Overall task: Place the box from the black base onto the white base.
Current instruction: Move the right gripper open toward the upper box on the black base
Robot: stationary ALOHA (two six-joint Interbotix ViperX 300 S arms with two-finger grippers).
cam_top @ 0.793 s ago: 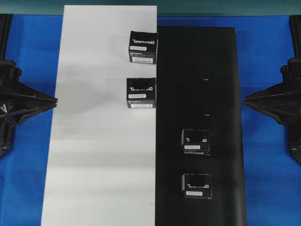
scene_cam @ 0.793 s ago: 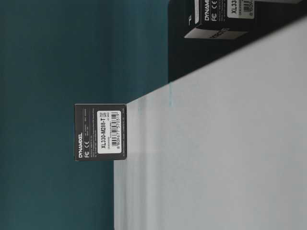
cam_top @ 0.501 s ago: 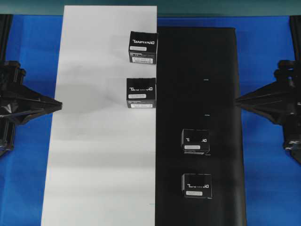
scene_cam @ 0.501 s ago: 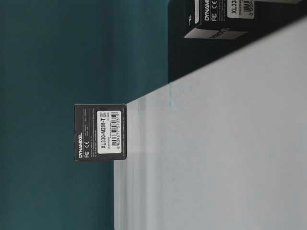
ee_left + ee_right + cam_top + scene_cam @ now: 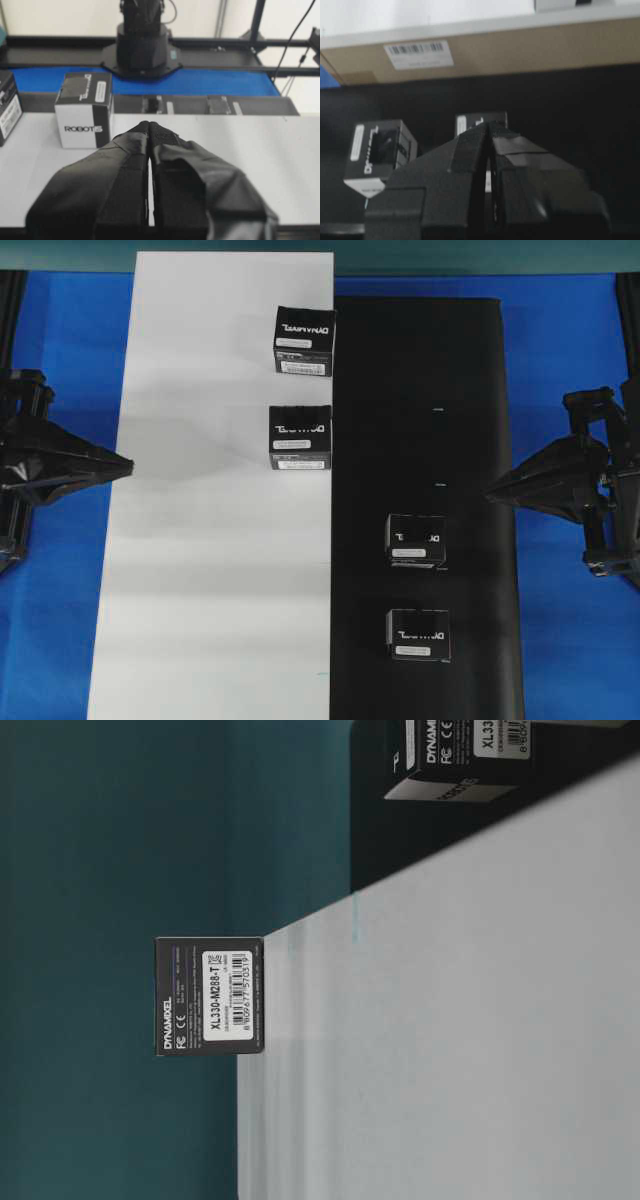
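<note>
While both arms reach inward, the left gripper point(image 5: 128, 466) and right gripper point(image 5: 489, 494) stay empty — fingers pressed together.

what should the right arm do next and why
Probably open the right gripper and reach toward the nearer box on the black base. Its jaws are shut and empty, it sits at that sheet's outer edge, and two boxes there are not yet on the white base.
</note>
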